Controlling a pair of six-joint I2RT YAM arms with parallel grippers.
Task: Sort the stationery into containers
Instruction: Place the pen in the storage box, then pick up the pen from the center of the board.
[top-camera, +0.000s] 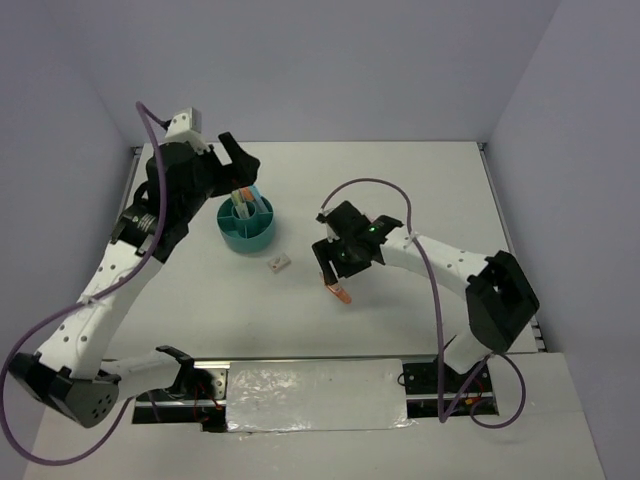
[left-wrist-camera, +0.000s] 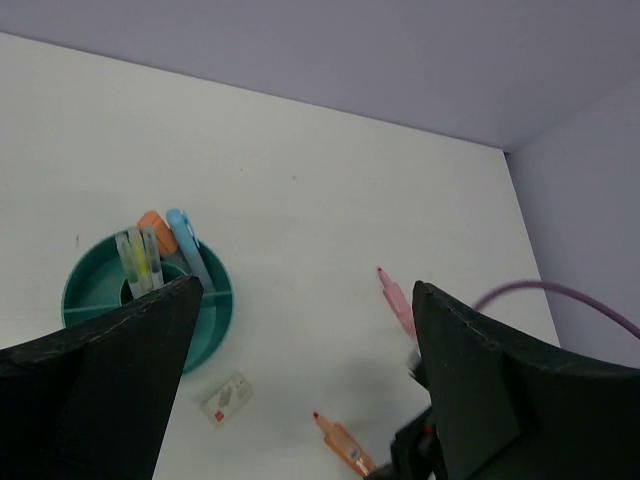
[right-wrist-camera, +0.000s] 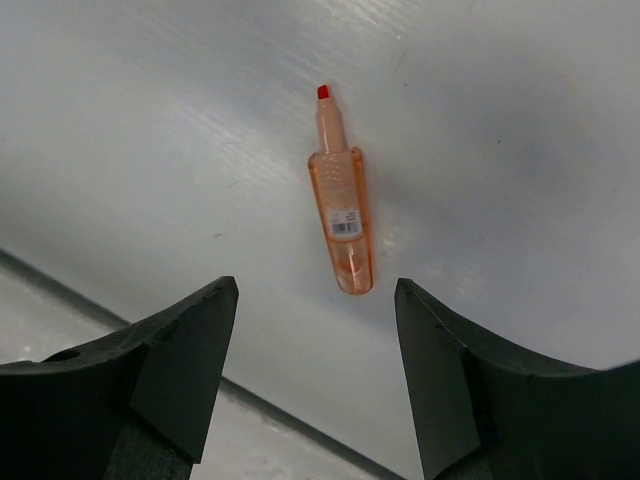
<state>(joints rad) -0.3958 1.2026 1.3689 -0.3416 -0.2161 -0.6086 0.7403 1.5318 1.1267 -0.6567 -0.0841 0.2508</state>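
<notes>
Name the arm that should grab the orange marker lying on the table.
Right. The right gripper is open and hangs directly over the orange marker, which lies lined up between its jaws in the wrist view. The left gripper, also open, is up by the teal organizer, farther from that marker.

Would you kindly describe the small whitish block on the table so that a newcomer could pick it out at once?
Find the round teal organizer, left of centre on the white table. Just off its near-right side, apart from it, lies the small whitish block. It is flat, rectangular and red-marked, unlike the long orange marker farther right.
</notes>
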